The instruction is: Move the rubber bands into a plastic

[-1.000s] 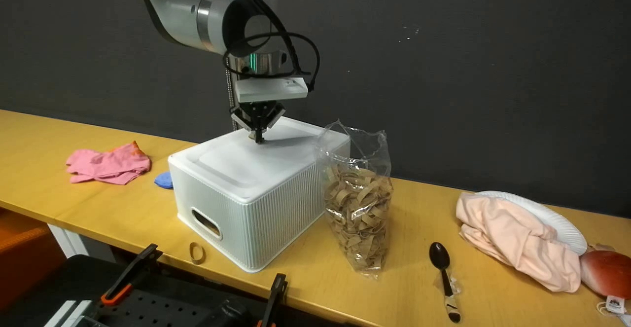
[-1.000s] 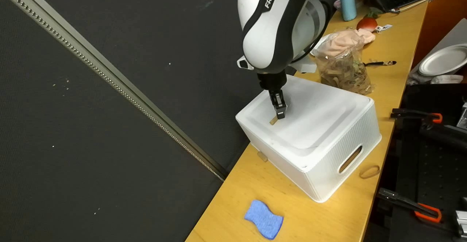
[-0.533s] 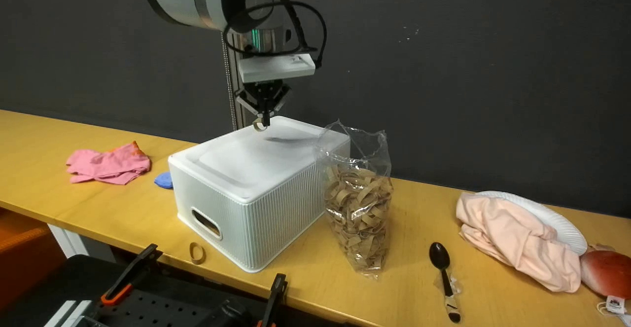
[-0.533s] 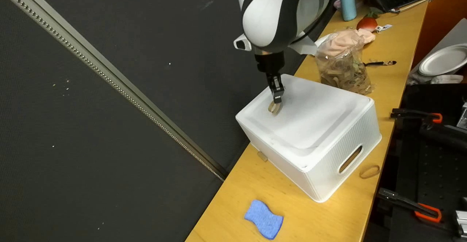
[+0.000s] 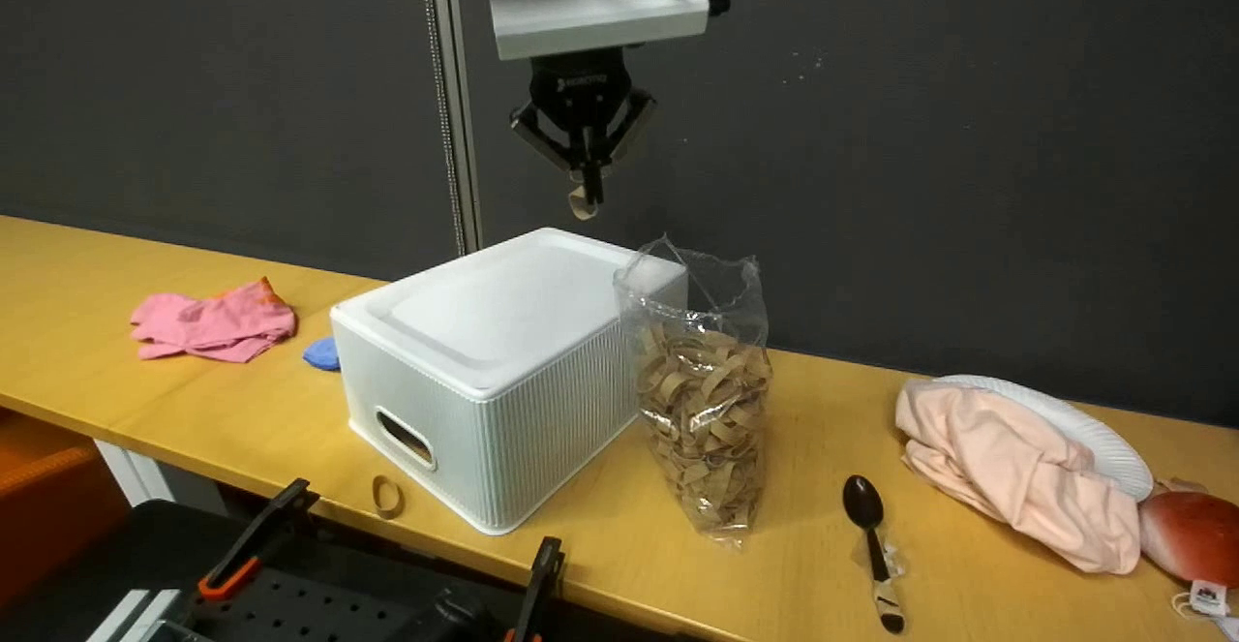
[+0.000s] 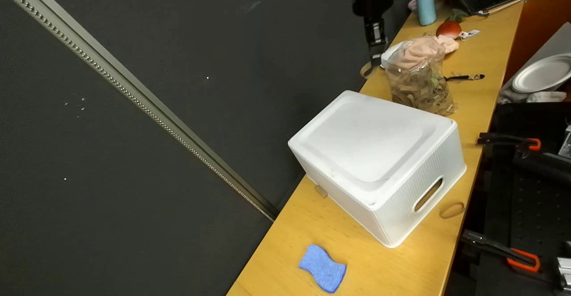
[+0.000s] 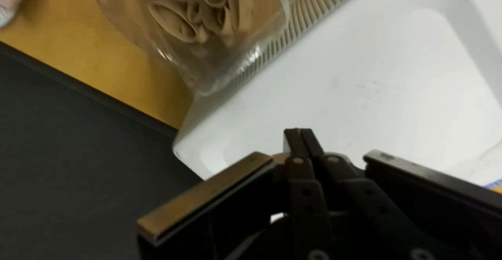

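My gripper [image 5: 592,195] is shut on a tan rubber band [image 5: 582,203], which hangs from the fingertips above the back of the white box. In another exterior view the gripper [image 6: 376,60] holds the band [image 6: 366,70] on its near side. In the wrist view the fingertips [image 7: 299,131] are together and mostly hide the band. The clear plastic bag [image 5: 705,410] stands upright and open beside the box, with many rubber bands inside; it shows at the top of the wrist view [image 7: 172,56]. A loose rubber band [image 5: 387,497] lies at the table's front edge; another [image 6: 320,191] lies behind the box.
The white box [image 5: 561,448] stands upside down on the table, close beside the bag. A black spoon [image 5: 874,545], a pink cloth [image 5: 1016,468] on a white plate and a blue sponge [image 6: 323,268] lie around. A dark wall [image 5: 920,158] is behind. Clamps [image 5: 256,535] grip the front edge.
My gripper has risen from the box top with the rubber band and moved toward the bag's side. The box, bag and loose bands have not moved.
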Robot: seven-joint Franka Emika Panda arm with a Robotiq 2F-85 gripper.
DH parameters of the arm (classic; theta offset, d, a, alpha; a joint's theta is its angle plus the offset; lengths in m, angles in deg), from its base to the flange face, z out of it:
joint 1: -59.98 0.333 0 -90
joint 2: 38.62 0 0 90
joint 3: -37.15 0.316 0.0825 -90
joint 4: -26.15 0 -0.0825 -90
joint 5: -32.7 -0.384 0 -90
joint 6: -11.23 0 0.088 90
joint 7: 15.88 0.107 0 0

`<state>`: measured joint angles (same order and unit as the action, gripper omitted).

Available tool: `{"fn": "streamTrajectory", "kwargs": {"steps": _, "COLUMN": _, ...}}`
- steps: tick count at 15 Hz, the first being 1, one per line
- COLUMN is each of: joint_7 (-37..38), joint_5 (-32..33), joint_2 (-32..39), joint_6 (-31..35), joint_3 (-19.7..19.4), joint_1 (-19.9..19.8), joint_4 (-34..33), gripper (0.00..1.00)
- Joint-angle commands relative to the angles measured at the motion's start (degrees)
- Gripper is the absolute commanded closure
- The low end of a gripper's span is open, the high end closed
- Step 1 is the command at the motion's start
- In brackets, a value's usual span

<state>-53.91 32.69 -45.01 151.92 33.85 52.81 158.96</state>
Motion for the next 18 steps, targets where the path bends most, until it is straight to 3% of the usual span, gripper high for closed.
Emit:
{"fn": "streamTrajectory", "kwargs": {"steps": 1, "joint_7": 4.7, "joint_5": 6.4, "joint_2": -5.6, "joint_6": 0.2, "joint_3": -3.8, "joint_1": -1.8, "joint_4": 5.2, "gripper": 0.99}}
{"fn": "streamTrajectory", "kwargs": {"steps": 5, "joint_7": 6.9, "joint_5": 8.7, "joint_2": -4.3, "joint_6": 2.2, "joint_3": -6.7, "joint_1": -2.7, "joint_4": 6.4, "gripper": 0.99}}
{"fn": "streamTrajectory", "kwargs": {"steps": 16, "joint_7": 8.4, "joint_5": 8.0, "joint_2": 0.4, "joint_6": 7.9, "joint_3": -8.3, "joint_1": -2.8, "joint_4": 6.7, "gripper": 0.99}}
{"fn": "streamTrajectory", "kwargs": {"steps": 17, "joint_7": 8.3, "joint_5": 7.8, "joint_2": 0.6, "joint_6": 8.3, "joint_3": -8.4, "joint_1": -2.8, "joint_4": 6.7, "gripper": 0.74}}
{"fn": "streamTrajectory", "kwargs": {"steps": 18, "joint_7": 8.7, "joint_5": 8.0, "joint_2": 0.9, "joint_6": 8.5, "joint_3": -8.4, "joint_1": -2.8, "joint_4": 6.6, "gripper": 0.72}}
